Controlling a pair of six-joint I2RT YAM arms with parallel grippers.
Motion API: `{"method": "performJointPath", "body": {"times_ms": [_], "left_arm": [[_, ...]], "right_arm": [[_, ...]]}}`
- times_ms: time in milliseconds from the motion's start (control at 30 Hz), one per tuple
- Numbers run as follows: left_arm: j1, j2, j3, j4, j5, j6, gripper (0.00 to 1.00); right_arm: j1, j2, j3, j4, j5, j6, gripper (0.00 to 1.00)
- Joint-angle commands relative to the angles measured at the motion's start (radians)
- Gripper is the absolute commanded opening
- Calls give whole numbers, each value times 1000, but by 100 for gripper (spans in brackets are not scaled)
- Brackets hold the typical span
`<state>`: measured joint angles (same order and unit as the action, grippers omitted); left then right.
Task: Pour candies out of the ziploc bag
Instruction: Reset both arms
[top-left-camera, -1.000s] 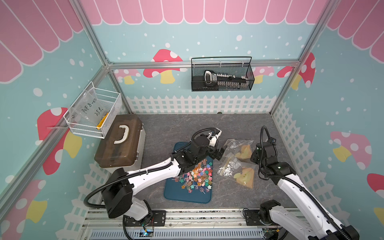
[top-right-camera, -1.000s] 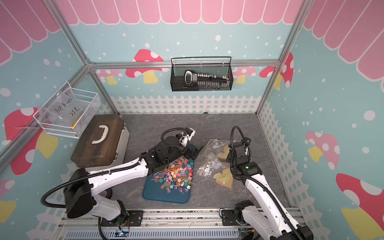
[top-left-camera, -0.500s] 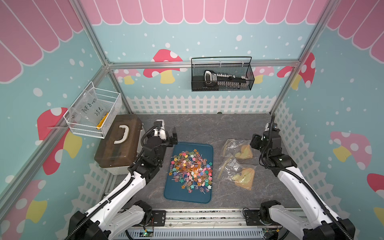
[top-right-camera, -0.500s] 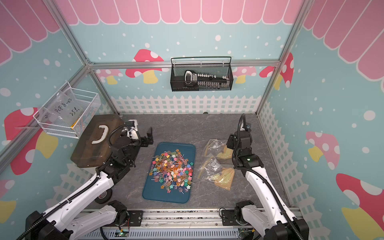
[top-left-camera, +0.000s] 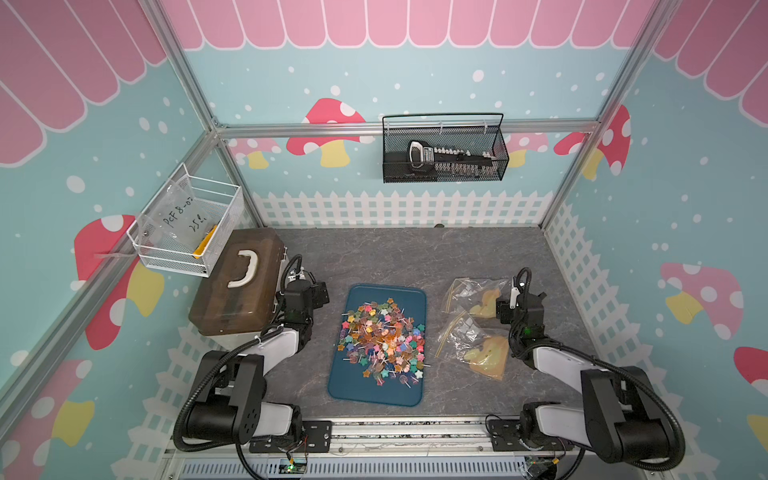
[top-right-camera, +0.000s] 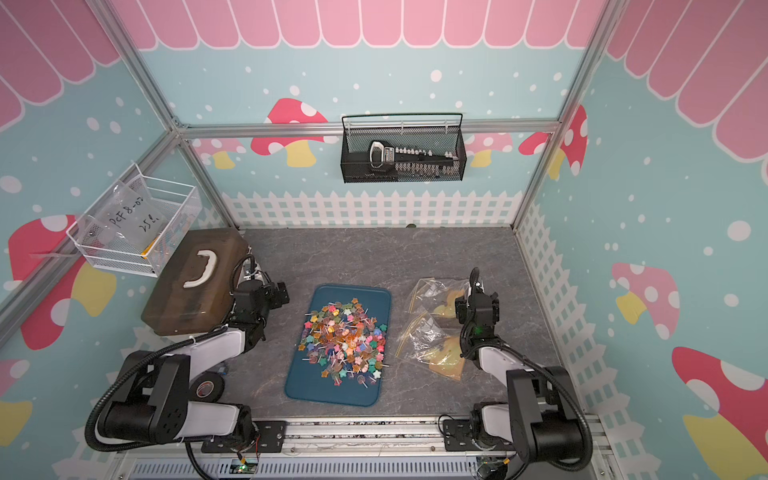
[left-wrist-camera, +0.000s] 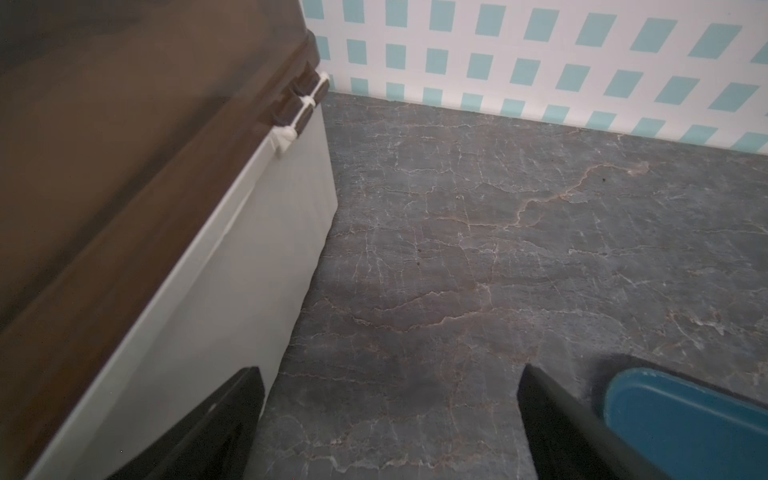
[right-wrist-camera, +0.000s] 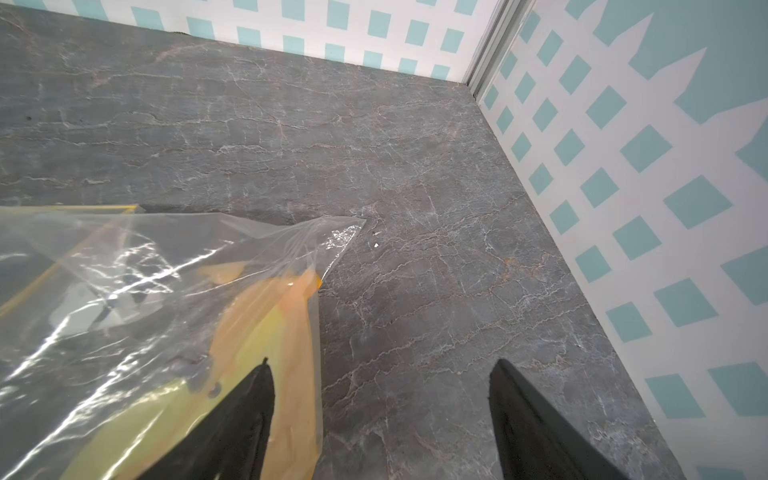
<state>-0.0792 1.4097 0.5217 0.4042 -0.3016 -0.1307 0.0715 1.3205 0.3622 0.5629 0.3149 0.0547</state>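
Bare tabletop (top-left-camera: 395, 257) beyond tray (top-left-camera: 345, 390), box (top-left-camera: 232, 299) left, bags (top-left-camera: 469, 336) right

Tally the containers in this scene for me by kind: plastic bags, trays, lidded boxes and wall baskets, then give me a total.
Plastic bags: 2, far and near
Trays: 1, blue
Lidded boxes: 1, brown lid
Wall baskets: 2, white wire and black mesh
Total: 6

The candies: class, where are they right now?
In both top views the candies lie heaped on the blue tray, between the brown-lidded box and the plastic bags.
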Motion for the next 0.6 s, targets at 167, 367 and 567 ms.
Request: {"method": "performJointPath", "body": {"times_ms": [167,367,567], "left_arm": [[30,103,-88,375,143,104,99],[45,130,-109,438,142,83,99],[47,127,-115,448,142,85,99]], "right_arm": [[-48,123,-23,327,-91,0,78],[-50,212,-4,374,-139,-19,81],[-53,203,4,343,-142,-17,95]]}}
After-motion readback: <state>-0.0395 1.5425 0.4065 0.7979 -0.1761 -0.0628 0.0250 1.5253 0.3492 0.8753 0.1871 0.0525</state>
